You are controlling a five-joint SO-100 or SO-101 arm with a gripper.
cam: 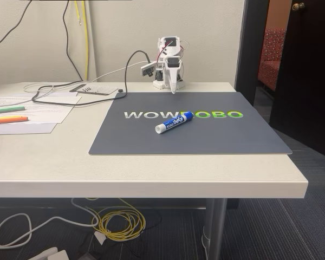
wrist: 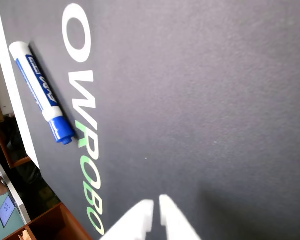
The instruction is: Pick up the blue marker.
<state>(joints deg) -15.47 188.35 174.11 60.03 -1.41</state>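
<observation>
Blue marker (cam: 174,122) on grey mat (cam: 216,138)

The blue marker (cam: 173,123) is lying flat on the dark grey mat (cam: 206,138), its white barrel wearing a blue label with white lettering. In the fixed view it is slanting, white end pointing lower left, blue cap pointing upper right and overlapping the mat's printed lettering (cam: 146,115). In the wrist view the blue marker (wrist: 40,91) is sitting near the mat's left edge.
</observation>
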